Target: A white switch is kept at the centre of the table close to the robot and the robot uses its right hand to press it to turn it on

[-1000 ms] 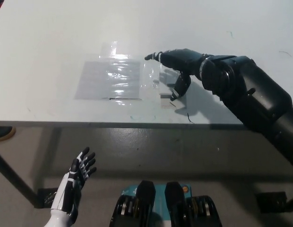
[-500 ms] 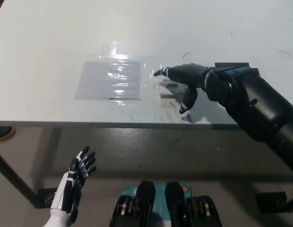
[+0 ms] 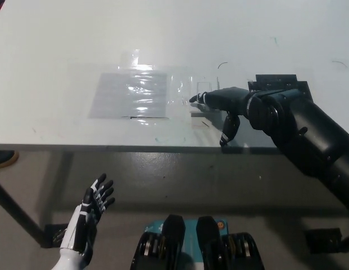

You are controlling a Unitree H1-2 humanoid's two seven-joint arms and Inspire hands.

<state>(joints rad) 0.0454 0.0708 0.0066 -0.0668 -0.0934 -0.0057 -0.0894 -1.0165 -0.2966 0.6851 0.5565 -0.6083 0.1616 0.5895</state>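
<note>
Single view only: head camera, mounted high, looking steeply down over near edge of white table (image 3: 62, 45). Tabletop fills upper half of frame, floor below edge fills lower half. White left hand (image 3: 87, 216) at lower left, black right hand (image 3: 225, 104) entering from right. Medium distance; no second view to compare.

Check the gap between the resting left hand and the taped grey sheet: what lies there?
In the head view, only bare table and its front edge separate the sheet from the left hand, which hangs open below over the floor.
</note>
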